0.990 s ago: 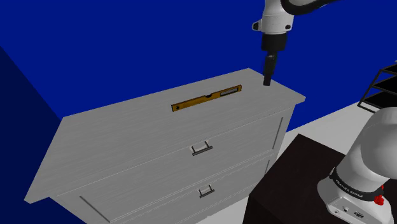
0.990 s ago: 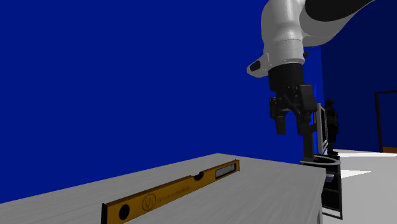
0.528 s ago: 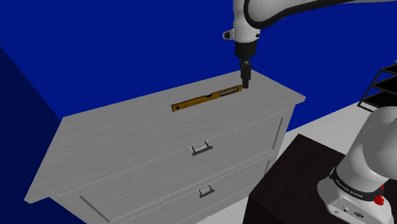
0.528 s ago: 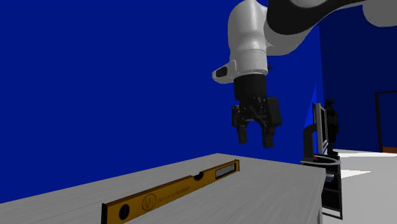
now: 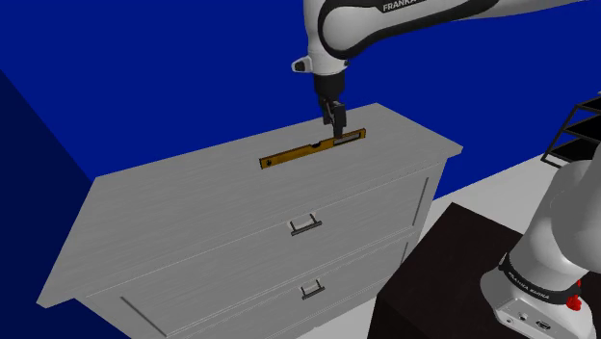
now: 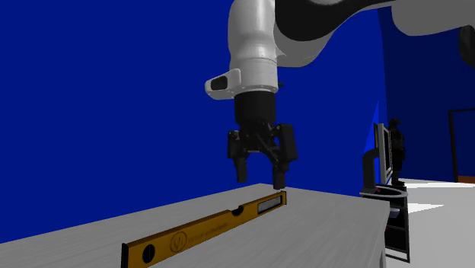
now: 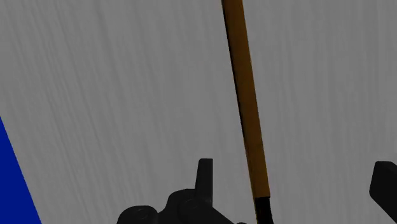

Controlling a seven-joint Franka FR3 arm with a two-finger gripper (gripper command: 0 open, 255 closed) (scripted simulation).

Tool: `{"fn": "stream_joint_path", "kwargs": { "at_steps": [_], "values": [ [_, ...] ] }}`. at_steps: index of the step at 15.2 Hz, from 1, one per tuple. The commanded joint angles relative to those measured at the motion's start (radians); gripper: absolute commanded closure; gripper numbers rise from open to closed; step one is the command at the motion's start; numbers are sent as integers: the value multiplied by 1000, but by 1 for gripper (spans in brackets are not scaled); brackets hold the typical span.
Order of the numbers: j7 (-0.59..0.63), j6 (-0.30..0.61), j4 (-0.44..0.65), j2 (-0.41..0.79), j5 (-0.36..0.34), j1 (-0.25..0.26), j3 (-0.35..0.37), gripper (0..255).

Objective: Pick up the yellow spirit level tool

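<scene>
The spirit level (image 5: 313, 147) is a long, thin orange-yellow bar standing on its narrow edge on the grey dresser top (image 5: 222, 197), near its back edge. In the second exterior view the level (image 6: 202, 228) runs diagonally, with a window cut near its far end. My gripper (image 6: 261, 180) hangs open a short way above that far end and touches nothing. From the shoulder view, the gripper (image 5: 337, 122) sits over the level's right part. The wrist view has the level (image 7: 247, 95) running between the two fingers, closer to one black finger (image 7: 203, 175); the gripper (image 7: 292, 184) holds nothing.
The dresser has two drawers with metal handles (image 5: 304, 225). A blue wall (image 5: 144, 67) rises just behind it. My dark stand (image 5: 462, 270) stands at the shoulder view's lower right, beside a black rack (image 5: 576, 130). A dark shelf unit (image 6: 388, 190) stands past the dresser's far end.
The arm has swung toward the shoulder view's left, from near the dresser's right corner to above the level's right end. The fingers have stayed open.
</scene>
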Motion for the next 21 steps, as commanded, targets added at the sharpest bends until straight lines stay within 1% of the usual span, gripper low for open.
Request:
{"fn": "stream_joint_path", "kwargs": {
  "at_steps": [1,3,10,13,14,21],
  "values": [
    [-51,15,60,72,-13,20,20,0],
    [-102,18,117,130,-27,38,37,0],
    [-97,110,33,138,-30,37,37,0],
    [-97,118,27,139,-30,37,37,0],
    [-96,117,27,139,-30,38,37,255],
    [-99,115,29,138,-30,36,36,255]
  ]
}}
